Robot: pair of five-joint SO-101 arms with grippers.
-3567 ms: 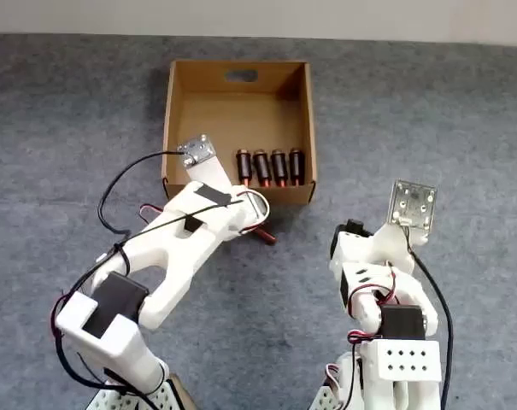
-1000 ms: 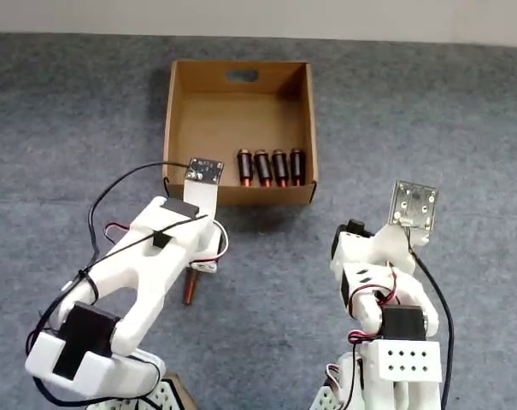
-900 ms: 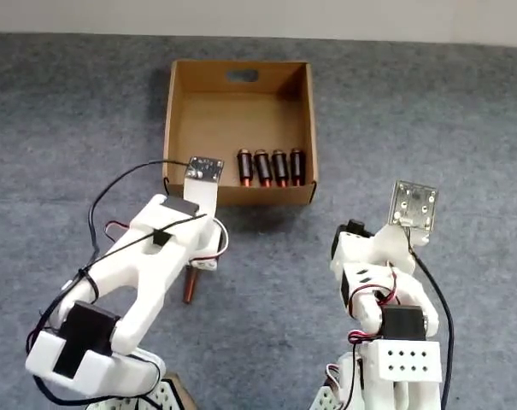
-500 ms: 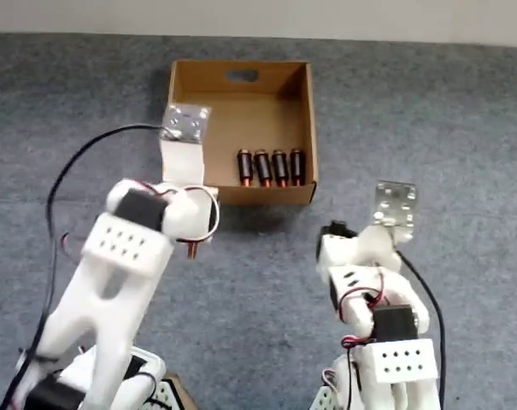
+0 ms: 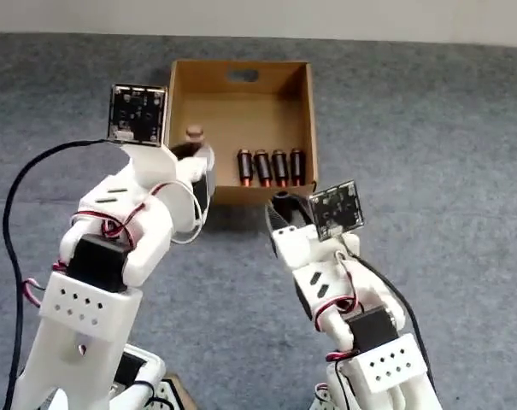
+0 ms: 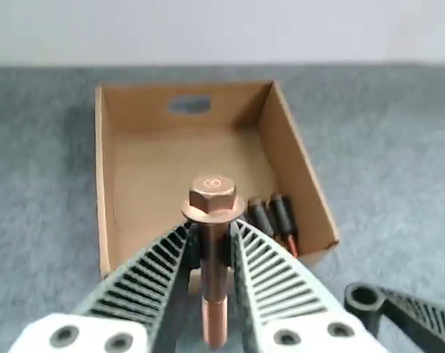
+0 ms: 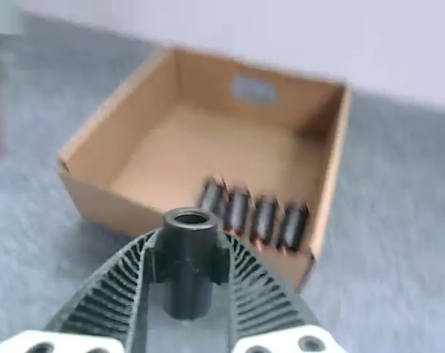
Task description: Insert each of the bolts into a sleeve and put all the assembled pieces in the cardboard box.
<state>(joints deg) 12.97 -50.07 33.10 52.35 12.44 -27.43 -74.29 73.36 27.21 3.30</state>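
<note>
Grey carpet (image 5: 463, 128); box (image 5: 232, 120), upright bolt (image 6: 213, 279), sleeve (image 7: 189, 265)

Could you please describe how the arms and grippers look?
The left arm and right arm are white plastic with black motors and red wires; a black cable loops off the left one. The left gripper and right gripper have dark ribbed fingers on white bases.

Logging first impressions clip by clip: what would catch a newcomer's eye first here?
The left gripper holds a copper bolt upright, head up, while the right gripper holds a black sleeve upright, its hole facing up. Beyond them, in the cardboard box, four assembled pieces lie in a row by the wall nearest the arms.
</note>
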